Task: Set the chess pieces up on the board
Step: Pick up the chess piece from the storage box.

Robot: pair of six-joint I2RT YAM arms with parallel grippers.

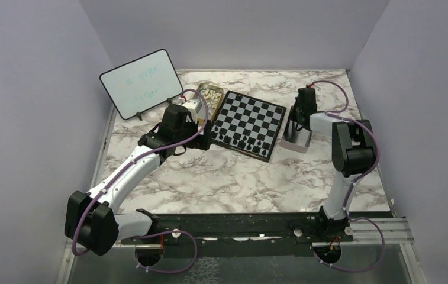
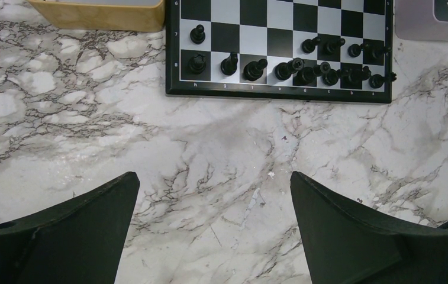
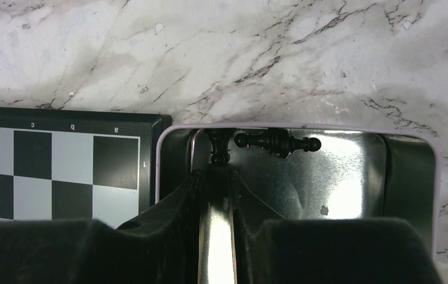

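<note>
While L pincer (image 2: pixel 212 177) gapes short of board (image 2: pixel 252 40), R pincer (image 3: pixel 217 171) reaches for blk piece (image 3: pixel 217 145) in tin (image 3: pixel 351 171), 2nd piece (image 3: pixel 277 142) beside.

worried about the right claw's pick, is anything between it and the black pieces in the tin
nothing visible does: the right claw is inside the silver tin, its tips at one black piece; a second black piece lies on its side beside that, not in between

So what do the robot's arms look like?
The left arm and right arm are white tubes joined by chunky black blocks, with a purple cable looping along each. The left claw has wide black wedge fingers. The right claw is black too.
</note>
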